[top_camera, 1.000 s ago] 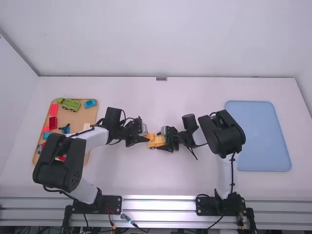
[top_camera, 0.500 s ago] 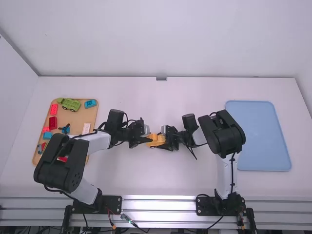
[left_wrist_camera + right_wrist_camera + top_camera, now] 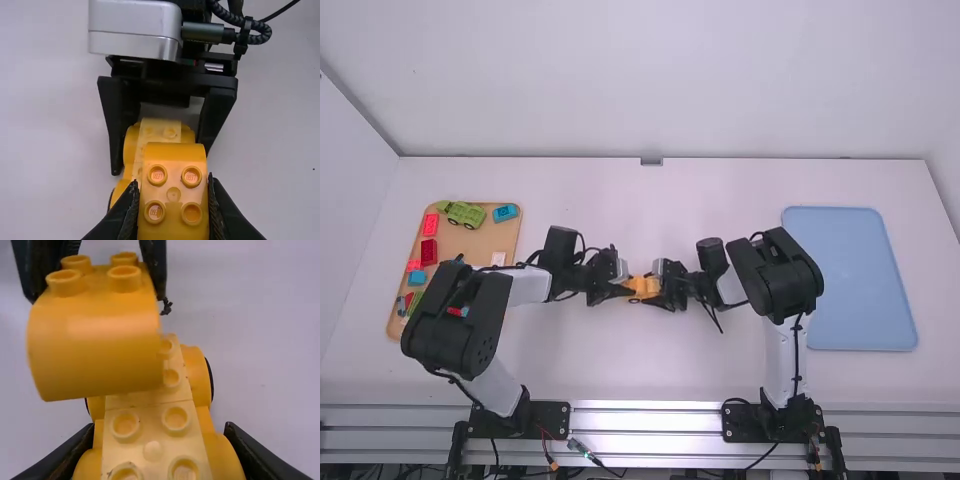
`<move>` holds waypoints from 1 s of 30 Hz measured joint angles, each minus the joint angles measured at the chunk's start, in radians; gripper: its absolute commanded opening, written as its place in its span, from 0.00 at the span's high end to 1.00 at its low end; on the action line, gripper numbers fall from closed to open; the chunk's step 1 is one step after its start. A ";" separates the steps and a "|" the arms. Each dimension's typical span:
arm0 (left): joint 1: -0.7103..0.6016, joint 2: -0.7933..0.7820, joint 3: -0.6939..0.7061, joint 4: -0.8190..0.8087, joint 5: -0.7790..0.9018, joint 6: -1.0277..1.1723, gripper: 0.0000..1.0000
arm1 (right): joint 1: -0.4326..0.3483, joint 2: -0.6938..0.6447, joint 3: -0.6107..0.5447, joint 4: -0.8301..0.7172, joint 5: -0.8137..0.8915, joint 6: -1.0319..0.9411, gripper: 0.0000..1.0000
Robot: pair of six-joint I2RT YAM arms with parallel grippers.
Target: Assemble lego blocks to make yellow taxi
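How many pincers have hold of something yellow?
2: the left pincer, on a studded block, and, facing it, the right pincer, on the wheeled base.

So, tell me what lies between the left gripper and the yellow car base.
A yellow block with four studs, held by the left gripper over the car base, as the right wrist view shows. Whether they touch is unclear.

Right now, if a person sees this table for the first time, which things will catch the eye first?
Probably the yellow block in the left gripper, held close over the yellow wheeled base in the right gripper, near the table's middle. Next may come the blue tray on the right and the tan tray on the left, with its red, blue and green pieces.
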 measured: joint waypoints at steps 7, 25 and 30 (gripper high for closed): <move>0.000 0.043 0.056 -0.009 0.021 0.000 0.98 | 0.000 0.000 -0.001 0.001 -0.002 0.003 0.55; -0.055 0.118 0.082 0.032 0.031 0.000 0.98 | 0.000 0.000 -0.007 0.002 -0.007 -0.002 0.52; -0.060 0.118 0.089 0.014 0.021 0.000 0.98 | -0.002 0.000 -0.008 0.002 -0.010 -0.005 0.52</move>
